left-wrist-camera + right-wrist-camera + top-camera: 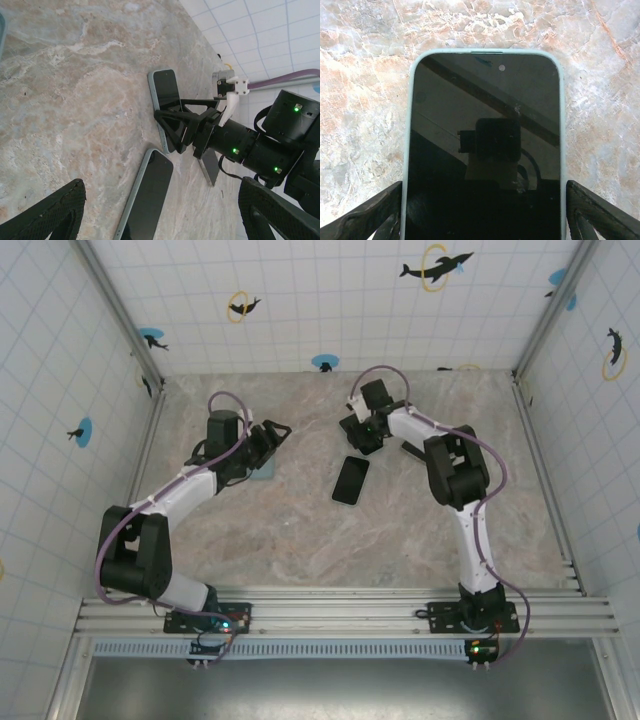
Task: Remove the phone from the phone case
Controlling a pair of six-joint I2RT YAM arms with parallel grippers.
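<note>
Right now I see a few flat things on the table. A second phone lies face up near the middle. It is just beside the right gripper, on the side nearer the arm bases, and it has a pale rim. A dark flat thing lies on the other side of that gripper, close to the right arm. A pale blue thing lies on the table under the left gripper.

My left arm is bent and reaches in toward the middle. Its gripper hangs above the table and faces the right arm, with its fingers wide apart and holding nothing.

My right arm reaches out, then folds back toward the middle, and its gripper points down over the phone. Its fingers are wide apart, one just beside each long edge of the phone. I cannot tell if they touch it.

The phone lies flat on the table, screen up, inside its case. The mint rim of the case goes round every edge I can see.
</note>
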